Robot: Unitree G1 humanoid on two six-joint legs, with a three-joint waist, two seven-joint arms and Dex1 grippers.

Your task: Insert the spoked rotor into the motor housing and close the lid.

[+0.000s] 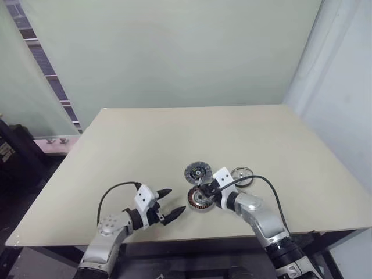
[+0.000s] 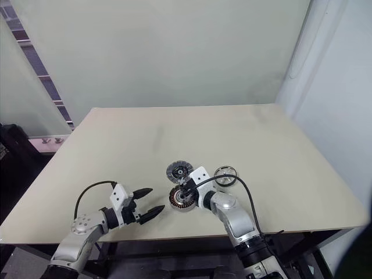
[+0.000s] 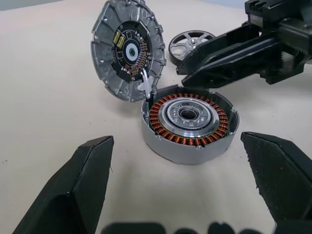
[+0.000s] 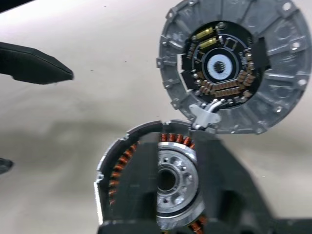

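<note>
The motor housing (image 3: 187, 122) sits on the table (image 1: 174, 133), lid (image 3: 127, 48) open, no wheel inside. The spoked rotor (image 1: 242, 175) lies just right. Right gripper (image 3: 187, 68) partly open, empty; left gripper (image 1: 168, 204) wide open.

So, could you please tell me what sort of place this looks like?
Probably a lab or test room: a plain beige table against bare pale walls, with only the opened motor housing, its lid and a spoked rotor on it.

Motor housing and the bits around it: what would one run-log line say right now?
motor housing: lid open | spoked rotor: on table, not inserted | right gripper: partly open above housing | left gripper: open
</note>
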